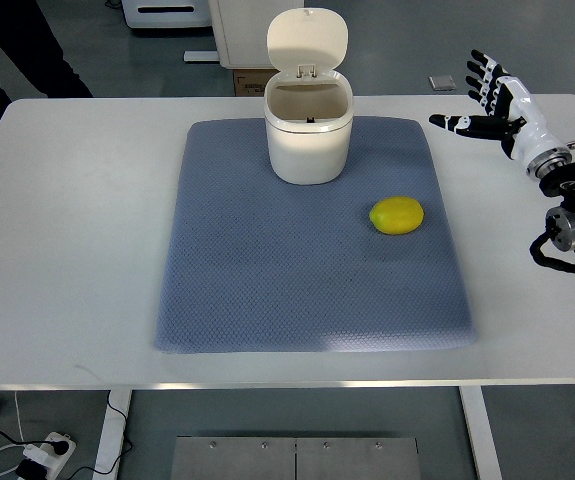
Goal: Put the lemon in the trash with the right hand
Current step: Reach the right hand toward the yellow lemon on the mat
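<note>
Right robot hand [485,95] shows at the upper right of the frame, its arm coming in from the right edge, fingers spread wide and holding nothing; it hovers over the white worktop [67,250], off the right edge of the mat and well apart from the lemon. Nearest the camera, at the bottom left of the frame, a power strip [42,455] with cables lies on the floor under the worktop. A blue-grey mat [267,290] covers the middle of the worktop. The yellow lemon [397,215] lies on the mat, right of centre, on its side. Farther up, at the mat's top edge, stands a white trash can [308,135] with its lid [307,40] flipped up and open, near the lemon but not touching it. A person's dark trouser legs show at the upper left corner.
</note>
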Controlling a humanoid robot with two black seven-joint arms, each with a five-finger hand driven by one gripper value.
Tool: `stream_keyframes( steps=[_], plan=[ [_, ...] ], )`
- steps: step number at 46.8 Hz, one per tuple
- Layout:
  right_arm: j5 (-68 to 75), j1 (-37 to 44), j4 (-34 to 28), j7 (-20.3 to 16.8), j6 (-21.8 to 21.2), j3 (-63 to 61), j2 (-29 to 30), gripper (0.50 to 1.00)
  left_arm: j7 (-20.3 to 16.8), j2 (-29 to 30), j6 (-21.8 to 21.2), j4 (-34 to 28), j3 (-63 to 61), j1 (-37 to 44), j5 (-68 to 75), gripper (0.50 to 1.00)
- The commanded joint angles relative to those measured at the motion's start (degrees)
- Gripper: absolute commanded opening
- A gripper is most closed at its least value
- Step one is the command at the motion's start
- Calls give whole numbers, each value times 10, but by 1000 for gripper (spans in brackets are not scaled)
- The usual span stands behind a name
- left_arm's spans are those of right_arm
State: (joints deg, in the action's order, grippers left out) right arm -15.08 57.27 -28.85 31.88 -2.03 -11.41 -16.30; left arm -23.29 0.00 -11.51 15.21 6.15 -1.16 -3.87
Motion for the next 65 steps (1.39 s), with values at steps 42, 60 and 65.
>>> stream_keyframes(
  steps=[42, 60, 65],
  plan=[
    [-100, -42, -272, 31, 28, 98, -163, 1000, 0, 0, 0, 0, 0, 0, 0, 1000],
    [-168, -29, -271, 31, 88, 163, -159, 1000, 0, 0, 0, 0, 0, 0, 0, 1000],
    [-170, -19, -269, 31, 108, 191, -155, 1000, 0, 0, 0, 0, 0, 0, 0, 1000]
  ],
)
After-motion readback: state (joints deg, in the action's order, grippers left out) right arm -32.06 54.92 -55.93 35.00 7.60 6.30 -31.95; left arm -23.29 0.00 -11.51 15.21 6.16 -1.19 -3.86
